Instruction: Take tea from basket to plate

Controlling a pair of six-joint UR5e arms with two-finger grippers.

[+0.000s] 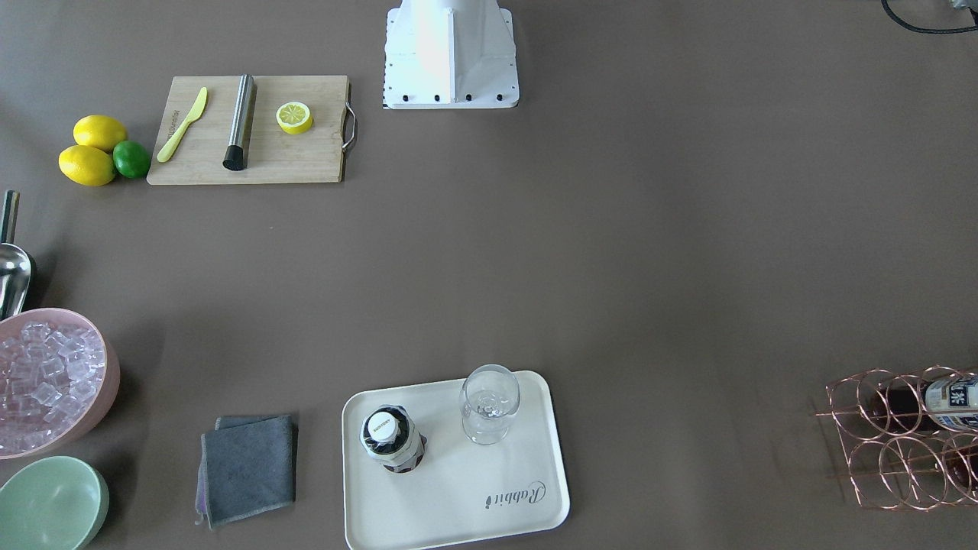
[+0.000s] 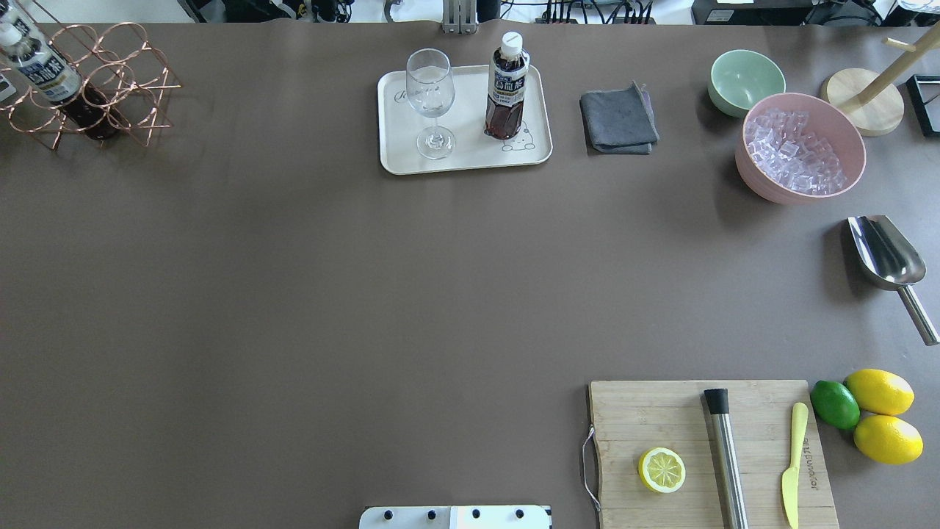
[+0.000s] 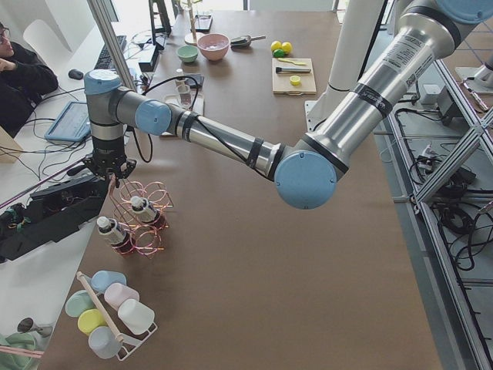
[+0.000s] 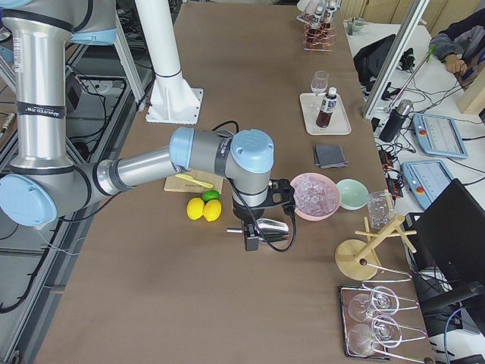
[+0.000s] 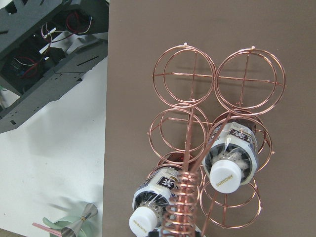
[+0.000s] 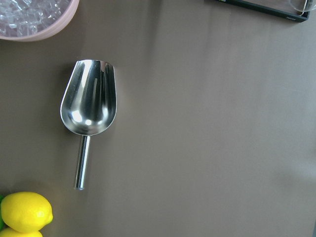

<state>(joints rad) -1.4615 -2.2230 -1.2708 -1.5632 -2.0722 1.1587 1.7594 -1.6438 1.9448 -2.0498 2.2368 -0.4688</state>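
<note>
Matte brown sheeting covers the long table [image 2: 294, 294]. In the overhead view, at 12 o'clock near the far edge, lies the plate [image 2: 470, 163], a smooth cream rectangle with rounded corners, a raised rim and a small bear drawing. One tea bottle [image 2: 507, 92] stands on it upright, its long axis vertical and its white screw cap pointing straight up. The clear plastic shows dark brown drink below a white-and-navy label. It sits in the plate's right half, at 3 o'clock from a clear stemmed glass [image 2: 430, 95] and apart from it.

At 10 o'clock, in the far left corner, is the basket [image 2: 103, 81], thin rose-gold wire bent into round ring cells, with a tall handle wound into a coil at the top. A second bottle [image 5: 229, 158] and a third bottle [image 5: 157, 200] lean tilted in its cells, caps raised toward the left wrist camera. The one seen from overhead has its cap toward 11 o'clock and its base toward 5 o'clock.

The left gripper [image 3: 112, 177] has the basket's handle between its fingers. It shows only from the side, but its fingers are slightly parted. The right gripper [image 4: 250, 243] hangs over a shiny steel scoop [image 6: 89, 98] near the pink ice bowl [image 4: 314, 196], and its fingers are wide open. A folded grey cloth [image 2: 618, 119] lies at 3 o'clock from the plate.
</note>
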